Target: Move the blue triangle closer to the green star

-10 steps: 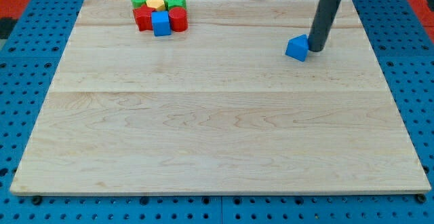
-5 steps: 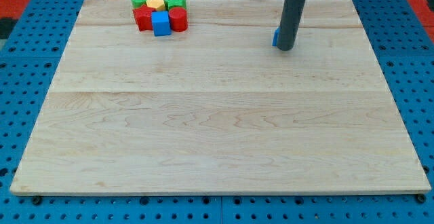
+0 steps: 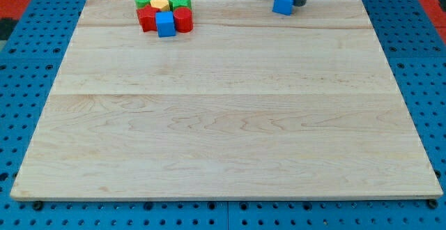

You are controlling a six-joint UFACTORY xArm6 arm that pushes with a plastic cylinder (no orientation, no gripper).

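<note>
Bright, even light — sharp, faint shadows.

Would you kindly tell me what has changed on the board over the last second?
The blue triangle was pushed toward the view's top and slightly left, now at the board's top edge. My tip went with it and sits against its right side. The green star and its cluster stayed put.

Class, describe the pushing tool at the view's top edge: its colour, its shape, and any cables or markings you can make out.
Only a short stretch of the rod shows, cut off by the view's top edge. It is a straight, dark grey, round post with a plain matte surface. No cables, labels or markings are visible on it. My tip sits just right of the blue triangle. The rest of the arm is out of frame.
</note>
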